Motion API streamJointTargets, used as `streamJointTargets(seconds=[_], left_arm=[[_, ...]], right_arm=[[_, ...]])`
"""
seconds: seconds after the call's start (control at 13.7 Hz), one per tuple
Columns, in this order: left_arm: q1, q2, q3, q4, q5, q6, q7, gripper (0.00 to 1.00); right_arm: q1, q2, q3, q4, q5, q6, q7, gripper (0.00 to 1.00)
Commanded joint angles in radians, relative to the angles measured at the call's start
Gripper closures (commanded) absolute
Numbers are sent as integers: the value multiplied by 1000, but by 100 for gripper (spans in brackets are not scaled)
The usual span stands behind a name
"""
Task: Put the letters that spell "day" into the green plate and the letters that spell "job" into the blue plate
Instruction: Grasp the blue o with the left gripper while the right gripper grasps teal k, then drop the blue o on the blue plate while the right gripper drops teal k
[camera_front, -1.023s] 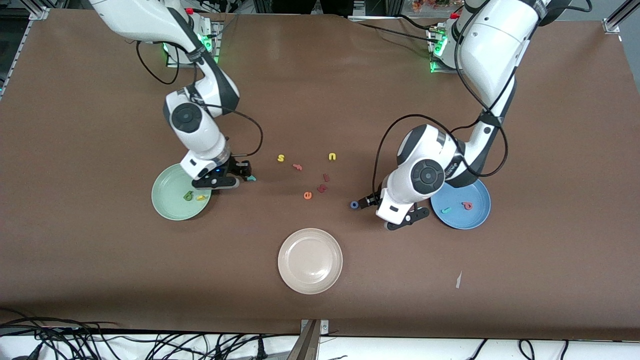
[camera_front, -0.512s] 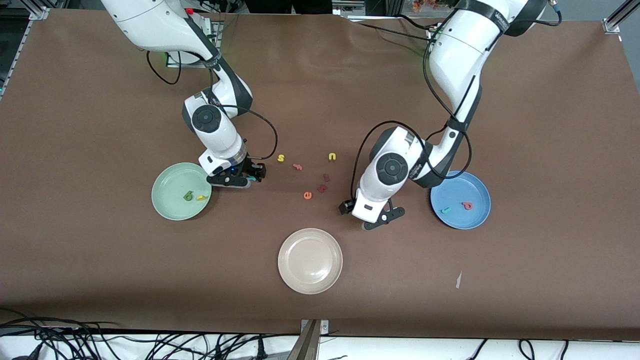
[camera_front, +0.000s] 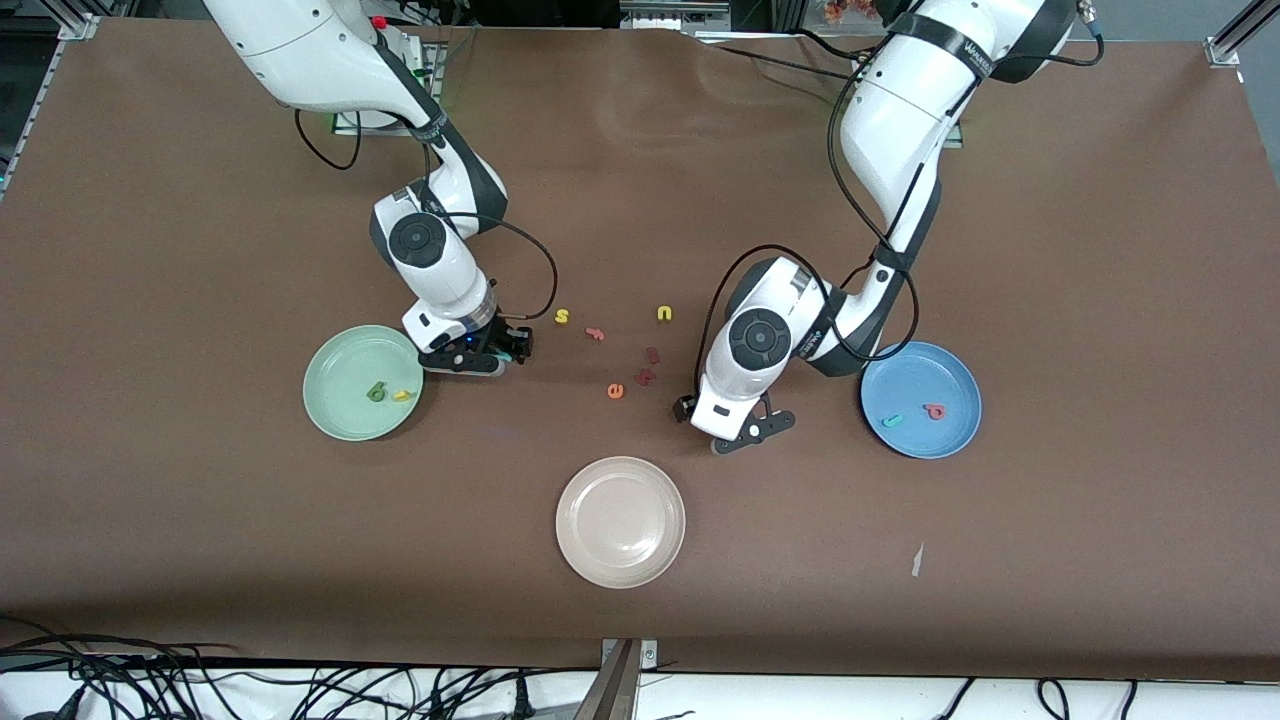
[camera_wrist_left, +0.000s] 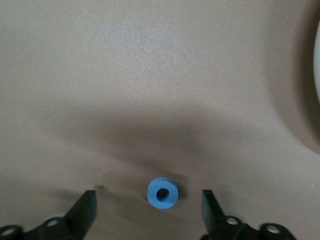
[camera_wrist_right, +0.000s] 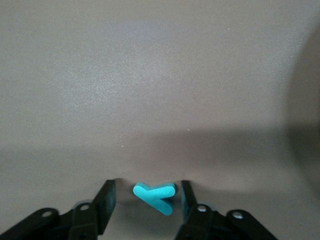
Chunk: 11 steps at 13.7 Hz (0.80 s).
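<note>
The beige plate (camera_front: 620, 521) lies nearest the table's front edge, about midway along it. Farther in, toward the left arm's end, the blue plate (camera_front: 921, 399) carries the teal j (camera_front: 891, 420) and the pink-red b (camera_front: 935, 411). The left gripper (camera_front: 690, 408) is low over the table between the beige and blue plates, its jaws spread wide with the blue o (camera_wrist_left: 163, 193) lying flat between them, touching neither finger. Toward the right arm's end, the green plate (camera_front: 363, 383) holds the dark green d (camera_front: 376, 392) and the yellow a (camera_front: 402, 395). Just beside that plate's rim, the right gripper (camera_front: 518, 344) is down at the table, its fingers drawn narrow around the light teal y (camera_wrist_right: 155, 196), close on both sides. Between the arms lie an orange e (camera_front: 615, 391), dark red letters (camera_front: 646, 368), then a yellow s (camera_front: 562, 316) and u (camera_front: 664, 313).
</note>
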<state>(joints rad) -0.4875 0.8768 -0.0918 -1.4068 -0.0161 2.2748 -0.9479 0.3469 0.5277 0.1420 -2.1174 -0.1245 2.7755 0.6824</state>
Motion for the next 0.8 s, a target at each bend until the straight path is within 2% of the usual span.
streamJointTargets(seconds=[0.0, 0.44, 0.58, 0.73], left_arm=[[-20, 14, 14, 26, 25, -9, -22, 23], [-31, 25, 15, 25, 25, -9, -22, 53], [-31, 31, 15, 28, 44, -9, -20, 67], [-31, 36, 14, 28, 67, -9, -25, 75]], right_arm=[[17, -2, -9, -26, -29, 30, 14, 48], [17, 3, -19, -27, -63, 30, 12, 69], [17, 2, -19, -26, -66, 29, 8, 72], [15, -32, -41, -16, -66, -3, -41, 72]])
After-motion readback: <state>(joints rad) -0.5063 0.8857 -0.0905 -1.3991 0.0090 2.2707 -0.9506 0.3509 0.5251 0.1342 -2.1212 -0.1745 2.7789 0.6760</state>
